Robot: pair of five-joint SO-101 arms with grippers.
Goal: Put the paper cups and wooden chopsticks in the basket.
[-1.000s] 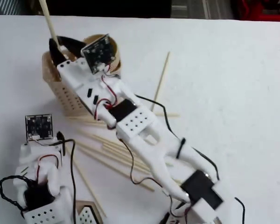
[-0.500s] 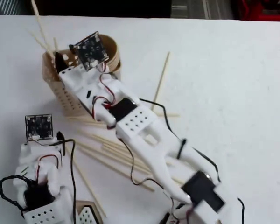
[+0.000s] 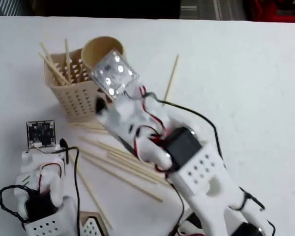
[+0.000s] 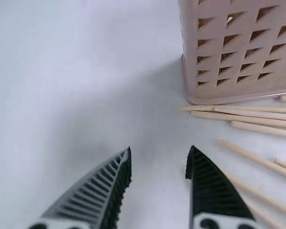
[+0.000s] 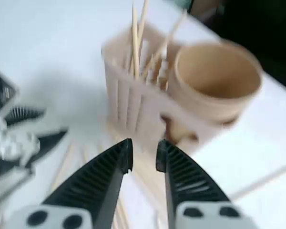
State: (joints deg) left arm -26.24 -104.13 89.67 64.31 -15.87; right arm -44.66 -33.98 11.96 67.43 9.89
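**Cup and some sticks in the basket, many more lying on the table**

The paper cup [image 3: 101, 49] sits in the right end of the pale slotted basket [image 3: 76, 96], with its rim above the basket's edge. Beside it, a handful of chopsticks [image 3: 54, 71] stand in the same basket, fanned out and leaning.

Out on the white table [image 3: 246, 73], it's a scatter! Loose chopsticks [image 3: 123, 169] lie in a spread from the foot of the basket toward the near side, several running under the right arm [image 3: 152, 142]. A lone chopstick [image 3: 170, 78] lies apart, on the far side of that arm.

The right gripper [image 5: 144, 148] hangs above the table just in front of the basket. Its dark ribbed jaws are only a narrow gap apart, and there is nothing between them.

At the near corner is the left arm [image 3: 42, 182]. The left gripper [image 4: 158, 157] is low over bare table, near the basket's base and the ends of the loose sticks. Its jaws are spread well apart and are empty too.
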